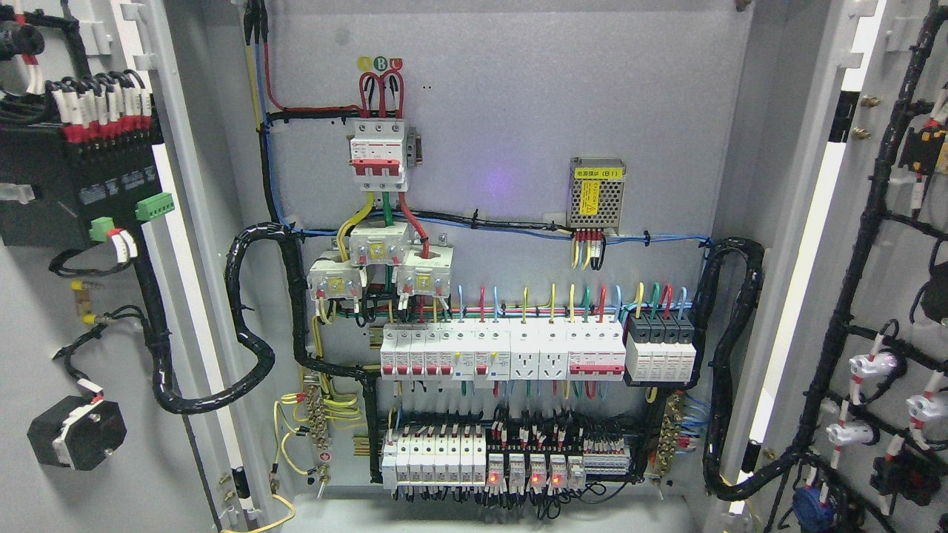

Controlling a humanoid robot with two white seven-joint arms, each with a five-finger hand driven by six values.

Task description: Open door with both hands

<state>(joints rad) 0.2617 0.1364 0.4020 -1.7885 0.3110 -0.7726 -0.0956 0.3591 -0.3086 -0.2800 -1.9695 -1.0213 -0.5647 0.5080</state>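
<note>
An electrical cabinet stands with both doors swung wide. The left door [44,311] shows its inner face with a black terminal block, green connectors and black cable looms. The right door [881,296] is also turned outward, carrying a thick black loom and white and black fittings. Between them the grey back panel [503,111] is fully exposed. Neither of my hands nor any arm shows in the head view.
On the panel sit a red-and-white main breaker [379,154], a small power supply with a yellow label [596,192], a row of white breakers and sockets [503,354], and a lower row with red lit indicators [511,474]. Black cable bundles [255,326] loop to each door.
</note>
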